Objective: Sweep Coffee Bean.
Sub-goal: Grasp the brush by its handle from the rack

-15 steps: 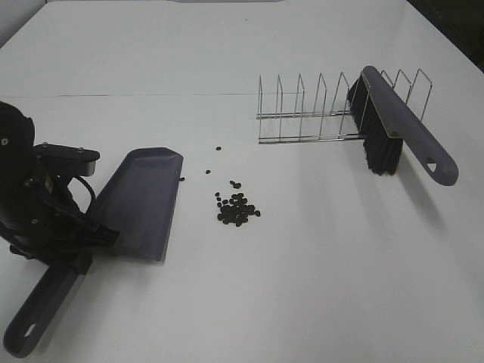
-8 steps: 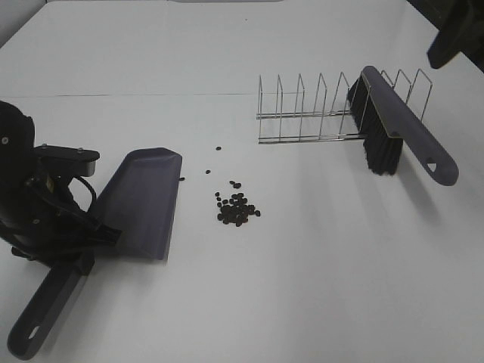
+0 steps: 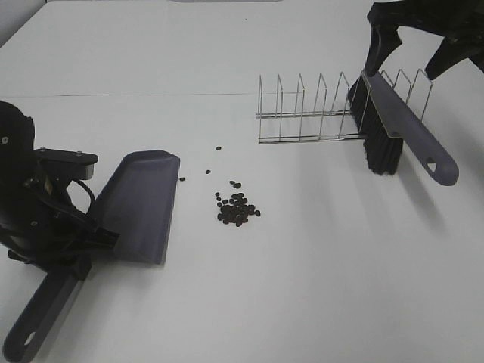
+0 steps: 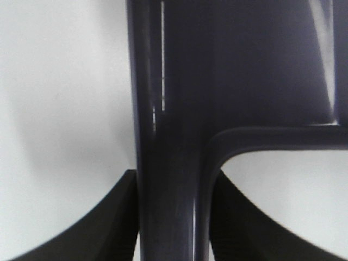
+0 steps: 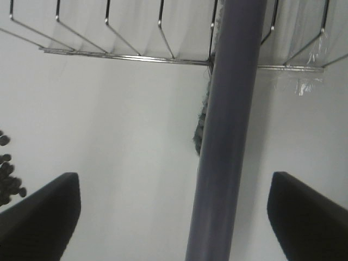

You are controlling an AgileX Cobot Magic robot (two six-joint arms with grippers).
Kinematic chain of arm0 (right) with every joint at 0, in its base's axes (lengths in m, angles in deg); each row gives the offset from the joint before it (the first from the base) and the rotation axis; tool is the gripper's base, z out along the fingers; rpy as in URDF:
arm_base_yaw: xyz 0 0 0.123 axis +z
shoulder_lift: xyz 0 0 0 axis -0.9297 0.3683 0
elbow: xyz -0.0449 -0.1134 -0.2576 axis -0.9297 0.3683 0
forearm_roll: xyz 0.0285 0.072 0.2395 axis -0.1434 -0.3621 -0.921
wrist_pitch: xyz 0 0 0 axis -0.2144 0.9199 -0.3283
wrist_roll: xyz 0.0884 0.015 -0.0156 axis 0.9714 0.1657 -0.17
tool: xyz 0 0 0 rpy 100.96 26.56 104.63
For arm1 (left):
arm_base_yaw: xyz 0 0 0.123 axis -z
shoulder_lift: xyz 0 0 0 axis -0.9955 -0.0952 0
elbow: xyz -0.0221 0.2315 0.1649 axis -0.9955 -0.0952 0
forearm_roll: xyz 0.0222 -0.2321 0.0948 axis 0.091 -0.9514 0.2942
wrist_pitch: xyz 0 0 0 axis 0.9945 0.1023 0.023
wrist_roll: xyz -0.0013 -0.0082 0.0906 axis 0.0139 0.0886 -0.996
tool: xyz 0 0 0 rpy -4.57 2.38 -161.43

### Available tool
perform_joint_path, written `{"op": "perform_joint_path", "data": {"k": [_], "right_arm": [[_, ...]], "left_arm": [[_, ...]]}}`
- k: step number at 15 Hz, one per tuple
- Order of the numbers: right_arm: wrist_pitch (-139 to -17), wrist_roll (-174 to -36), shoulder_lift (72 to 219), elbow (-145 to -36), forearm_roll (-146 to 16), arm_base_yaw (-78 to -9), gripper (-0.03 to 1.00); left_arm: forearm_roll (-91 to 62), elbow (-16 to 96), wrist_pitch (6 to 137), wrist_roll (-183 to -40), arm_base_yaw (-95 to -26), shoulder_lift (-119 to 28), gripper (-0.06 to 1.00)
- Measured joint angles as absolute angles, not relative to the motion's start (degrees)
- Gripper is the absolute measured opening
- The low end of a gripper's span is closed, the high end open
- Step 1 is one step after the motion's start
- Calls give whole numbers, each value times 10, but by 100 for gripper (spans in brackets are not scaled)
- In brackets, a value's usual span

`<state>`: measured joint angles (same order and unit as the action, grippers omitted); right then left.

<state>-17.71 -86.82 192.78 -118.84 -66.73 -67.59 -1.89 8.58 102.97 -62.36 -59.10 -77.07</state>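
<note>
From the high camera we see a matte white tabletop (image 3: 318,287). The coffee bean (image 3: 238,209) lies as a tight cluster of tiny dark ovals near the middle, just off the open lip of a smooth grey-purple plastic dustpan (image 3: 140,204). A few strays sit farther up, toward a thin chrome wire rack (image 3: 306,113). A grey-purple brush (image 3: 404,132) with black bristles leans on the rack's right end. The black bulk of the left arm (image 3: 34,204) hides the spot where the dustpan's handle is gripped, and the frame edge cuts the handle's tip. The right pincer (image 3: 412,49) hangs above the brush, spread and touching nothing, its upper part cropped.

In the left wrist view, the left pincer (image 4: 174,176) pinches the dustpan's glossy handle, one black finger on each side. We find the picture close and blurred.

In the right wrist view, the dark fingers (image 5: 43,217) stand wide either side of the brush handle, with bare tabletop between. Only a few beans show at the frame edge.
</note>
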Motion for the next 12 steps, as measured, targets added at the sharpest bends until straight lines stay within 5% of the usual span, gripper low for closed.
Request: {"op": "perform_joint_path", "data": {"k": [12], "right_arm": [[-177, -920, 2046, -1234, -711, -722, 82]], "left_arm": [[-19, 86, 1043, -624, -591, -770, 32]]}}
